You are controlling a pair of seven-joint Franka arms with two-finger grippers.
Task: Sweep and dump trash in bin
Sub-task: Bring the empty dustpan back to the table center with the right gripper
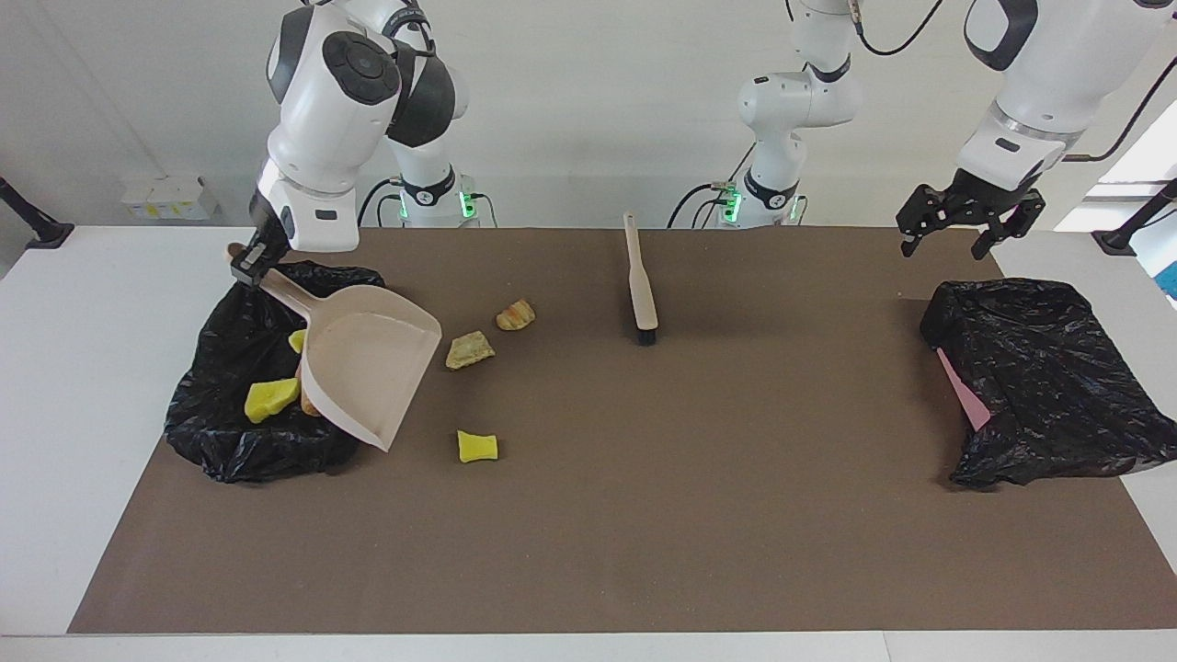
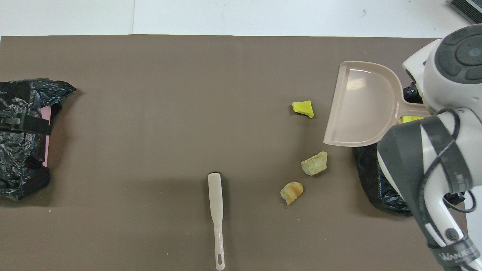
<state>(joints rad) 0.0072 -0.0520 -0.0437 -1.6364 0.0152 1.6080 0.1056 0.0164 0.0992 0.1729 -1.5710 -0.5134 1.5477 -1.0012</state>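
Faintly, arm band (image 2: pixel 457 180) lettering, unreadable

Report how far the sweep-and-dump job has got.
Done: some yellow and brown trash lies in the black-lined bin. In hand: the right gripper holds the empty dustpan by its handle. Left: three bits on the mat, with the brush untouched; the left gripper waits open.
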